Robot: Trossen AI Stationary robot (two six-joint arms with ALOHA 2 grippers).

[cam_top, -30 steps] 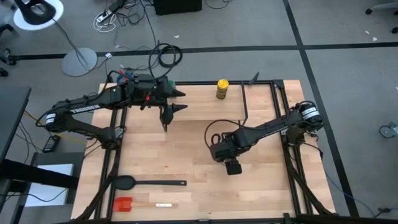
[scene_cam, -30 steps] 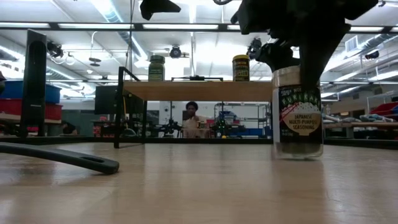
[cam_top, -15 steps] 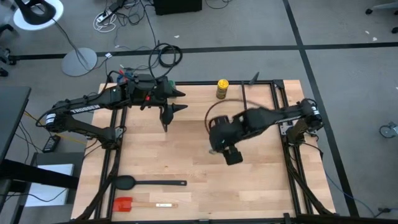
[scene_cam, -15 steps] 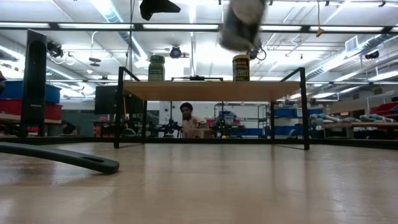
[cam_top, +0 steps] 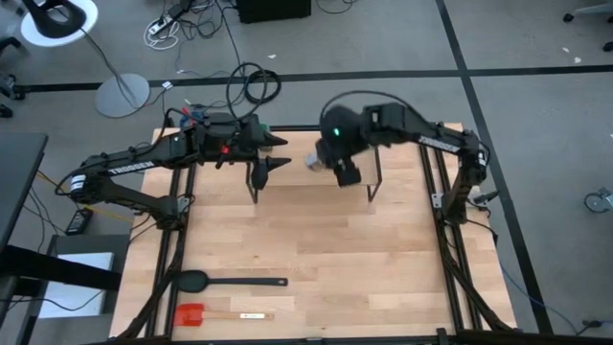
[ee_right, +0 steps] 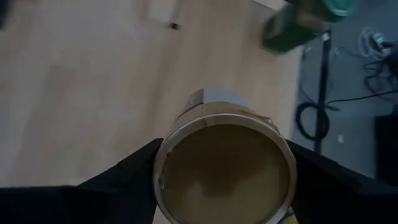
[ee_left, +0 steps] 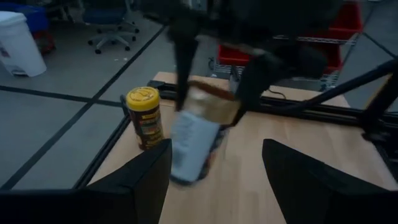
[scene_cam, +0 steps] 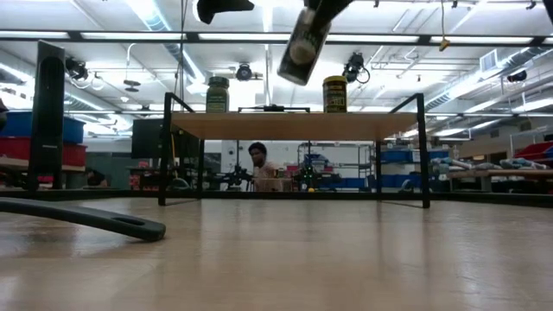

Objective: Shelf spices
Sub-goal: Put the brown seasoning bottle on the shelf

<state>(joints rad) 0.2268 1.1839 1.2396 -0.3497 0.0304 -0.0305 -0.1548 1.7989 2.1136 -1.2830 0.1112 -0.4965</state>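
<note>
The right gripper (cam_top: pixel 321 161) has lifted the tan-topped jar (scene_cam: pixel 302 45) off the counter (cam_top: pixel 316 259) and swung it from the near right middle to the far edge, above the shelf (scene_cam: pixel 294 126). A second ago that jar stood upright on the counter in the jaws; now it hangs tilted in the air, well clear of the shelf board, between the green-lidded jar (scene_cam: pixel 218 95) on the left and the yellow-lidded jar (scene_cam: pixel 334 94) on the right. The right wrist view shows the jaws closed on either side of the jar, its tan top large in the frame.

With two jars already standing on the shelf and the third carried over it, the task looks nearly finished. What appears left is to bring the jar upright, lower it onto the bare board between the others and let go.

The left gripper (cam_top: pixel 269 153) waits in the same spot over the shelf's left end, its jaws spread and empty. The black spoon (cam_top: pixel 230 282) and red spatula (cam_top: pixel 192 314) lie untouched at the near left.
</note>
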